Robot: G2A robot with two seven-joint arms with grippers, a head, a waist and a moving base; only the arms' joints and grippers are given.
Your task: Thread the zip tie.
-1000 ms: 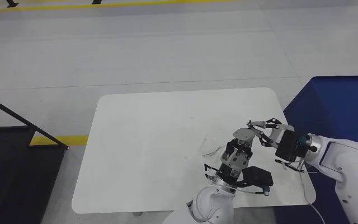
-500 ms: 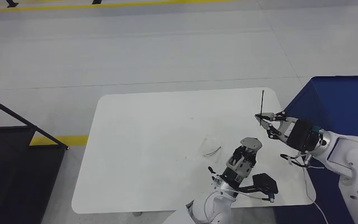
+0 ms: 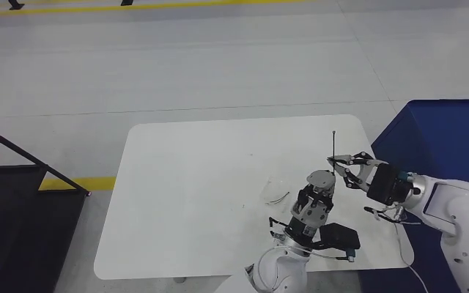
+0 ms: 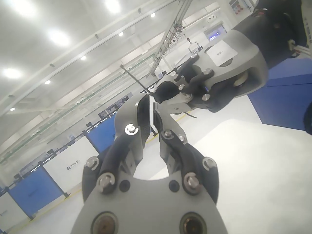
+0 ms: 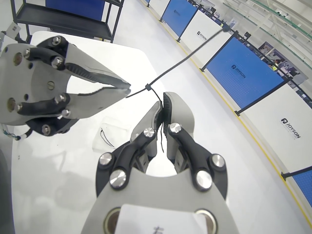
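Right end effector (image 5: 162, 99) clamps the tie (image 5: 185, 58), whose strap runs forward beyond its tips; left end effector (image 5: 128, 89), narrowed to a slit, meets the near end, possibly gripping it.

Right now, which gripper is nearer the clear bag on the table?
Left. The left gripper is beside the clear bag; the right gripper, holding the zip tie, is farther off.

zip tie (image 5: 185, 58) partly inside right claw (image 5: 162, 99)

Thin black zip tie (image 5: 170, 69): raised off table (image 3: 190, 190), long strap straight, tilted; short curved end pinched in right gripper (image 5: 162, 99).
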